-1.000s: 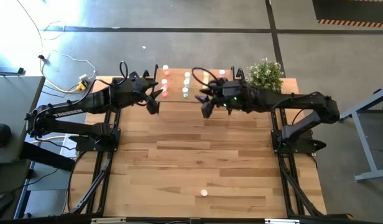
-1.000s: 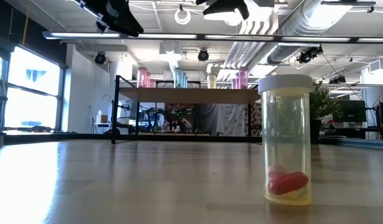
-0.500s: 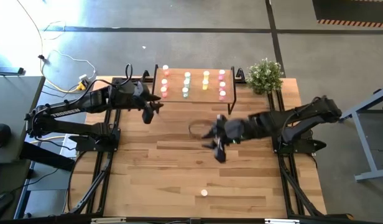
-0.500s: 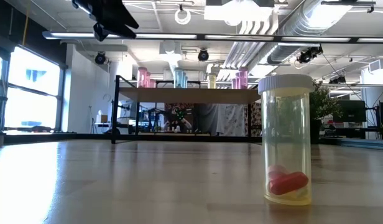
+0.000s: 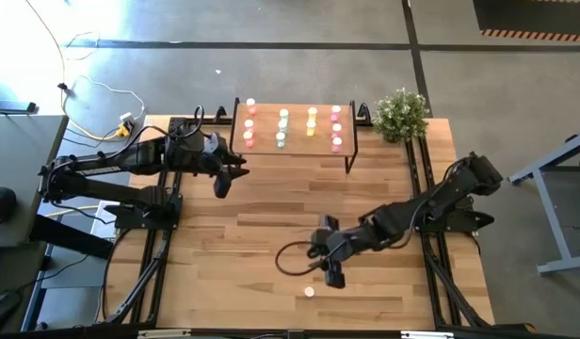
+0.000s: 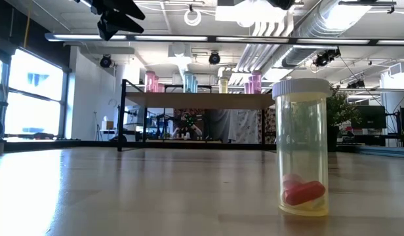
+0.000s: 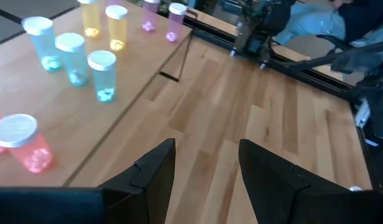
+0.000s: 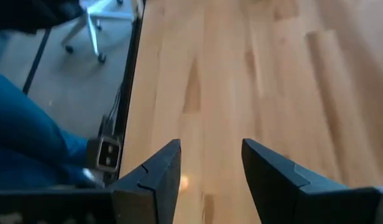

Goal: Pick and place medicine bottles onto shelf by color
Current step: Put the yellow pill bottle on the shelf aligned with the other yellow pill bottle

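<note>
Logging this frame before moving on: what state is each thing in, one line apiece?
Left pincer: open, empty, hanging by the shelf's left end.
Right pincer: open, empty, above the table near the lone bottle.
Lone bottle: upright, capped, red pills inside, on the table's near part.
Shelf: standing at the table's far edge.
Shelved bottles: upright, capped, in colour columns.

2 black jointed arms with white lettering on the left arm [image 5: 106, 167]; a black cable loops beside the right gripper [image 5: 331, 274].
</note>
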Available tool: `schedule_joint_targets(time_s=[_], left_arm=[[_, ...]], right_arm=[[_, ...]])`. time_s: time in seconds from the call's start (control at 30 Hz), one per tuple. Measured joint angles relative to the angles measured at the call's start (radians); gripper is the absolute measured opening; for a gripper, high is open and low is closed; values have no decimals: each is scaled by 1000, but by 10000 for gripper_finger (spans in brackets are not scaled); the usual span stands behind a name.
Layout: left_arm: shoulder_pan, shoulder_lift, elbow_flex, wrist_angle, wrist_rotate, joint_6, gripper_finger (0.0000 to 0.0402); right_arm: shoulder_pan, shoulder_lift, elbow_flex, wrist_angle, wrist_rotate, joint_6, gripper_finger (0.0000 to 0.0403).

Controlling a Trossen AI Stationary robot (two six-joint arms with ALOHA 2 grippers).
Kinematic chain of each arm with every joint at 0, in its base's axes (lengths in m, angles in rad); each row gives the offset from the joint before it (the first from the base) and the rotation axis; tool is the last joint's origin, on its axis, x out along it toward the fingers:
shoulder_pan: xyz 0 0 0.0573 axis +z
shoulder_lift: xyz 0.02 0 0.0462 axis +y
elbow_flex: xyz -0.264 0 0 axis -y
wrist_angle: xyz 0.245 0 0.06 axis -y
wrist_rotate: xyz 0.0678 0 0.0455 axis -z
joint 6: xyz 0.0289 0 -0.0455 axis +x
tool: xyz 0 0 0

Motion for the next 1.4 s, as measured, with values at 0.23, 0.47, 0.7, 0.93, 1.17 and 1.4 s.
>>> schedule_joint_targets(time_s=[0.23, 0.47, 0.7, 0.93, 1.17, 1.4], left_arm=[[-39, 0, 0, 0, 0, -38, 168], [-67, 0, 0, 0, 0, -52, 168], [-89, 0, 0, 0, 0, -71, 168], [-96, 0, 0, 0, -2, -79, 168], [-96, 0, 0, 0, -3, -79, 168], [-96, 0, 0, 0, -3, -79, 168]], right_arm=[[56, 78, 0, 18, -63, -23, 173], [89, 142, 0, 52, -65, -163, 199], [116, 233, 0, 105, -68, -317, 200], [124, 305, 0, 161, -71, -365, 201], [124, 349, 0, 184, -98, -349, 200], [124, 366, 0, 183, -91, -332, 200]])
